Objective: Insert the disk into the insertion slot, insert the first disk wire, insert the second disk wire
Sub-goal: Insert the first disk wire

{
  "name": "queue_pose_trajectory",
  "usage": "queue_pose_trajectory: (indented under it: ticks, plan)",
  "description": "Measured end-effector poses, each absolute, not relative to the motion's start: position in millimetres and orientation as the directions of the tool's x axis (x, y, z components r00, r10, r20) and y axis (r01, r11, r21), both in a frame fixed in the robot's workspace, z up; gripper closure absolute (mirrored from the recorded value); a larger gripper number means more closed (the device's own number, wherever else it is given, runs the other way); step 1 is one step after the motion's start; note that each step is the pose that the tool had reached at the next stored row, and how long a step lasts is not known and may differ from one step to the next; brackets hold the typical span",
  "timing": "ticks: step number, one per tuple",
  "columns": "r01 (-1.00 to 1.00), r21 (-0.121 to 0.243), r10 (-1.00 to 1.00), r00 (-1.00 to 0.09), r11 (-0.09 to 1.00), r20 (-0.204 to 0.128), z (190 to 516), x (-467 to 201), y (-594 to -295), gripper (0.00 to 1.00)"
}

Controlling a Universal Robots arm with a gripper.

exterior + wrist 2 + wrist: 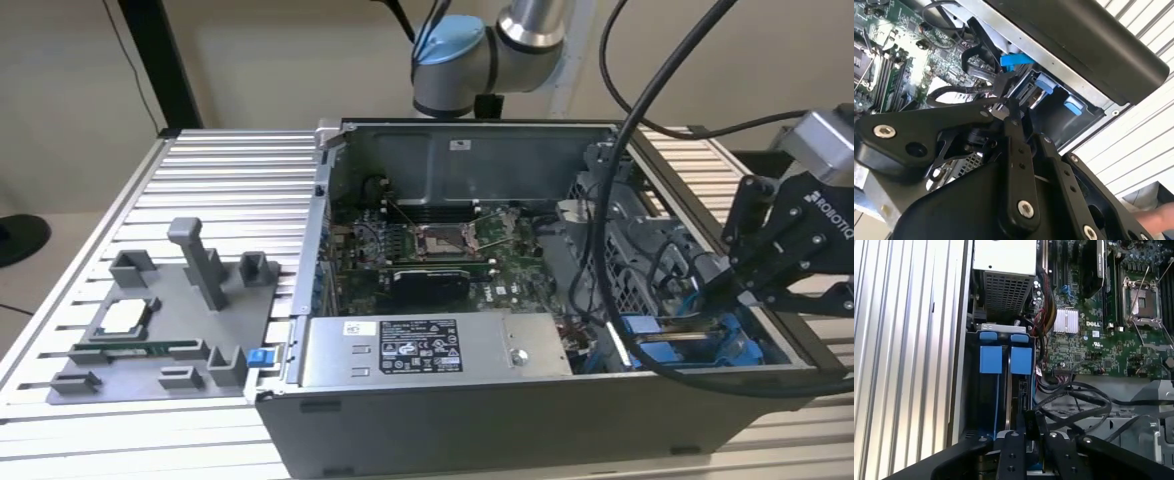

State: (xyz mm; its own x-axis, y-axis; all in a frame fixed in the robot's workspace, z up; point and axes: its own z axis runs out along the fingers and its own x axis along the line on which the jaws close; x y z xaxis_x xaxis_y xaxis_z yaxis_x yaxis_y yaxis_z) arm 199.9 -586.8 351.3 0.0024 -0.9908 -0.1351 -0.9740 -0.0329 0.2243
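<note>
**A:** Where did we have the pincer at that point?

**B:** We had it clenched on a black wire plug, right above the slot.

**A:** And the disk?

**B:** Already sitting in the slot, just past the pincer's tip. Its blue tabs were a bit farther out.

Surface finishes
Table formed of ribbed metal, gripper finished matt black, insertion slot fitted with blue plastic.

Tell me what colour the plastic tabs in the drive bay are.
The plastic tabs are bright blue; the first wrist view shows them best.
</note>
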Motion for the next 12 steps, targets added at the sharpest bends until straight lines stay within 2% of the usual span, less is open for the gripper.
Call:
queue_pose_trajectory:
  ticks: [3,12]
  plan:
    - [-0.969,0.243,-0.991,0.0,-0.033,-0.135,348.7,207.8,-586.9,1.0]
    - [-0.965,0.262,-0.991,-0.012,-0.024,-0.136,338.9,212.7,-586.8,1.0]
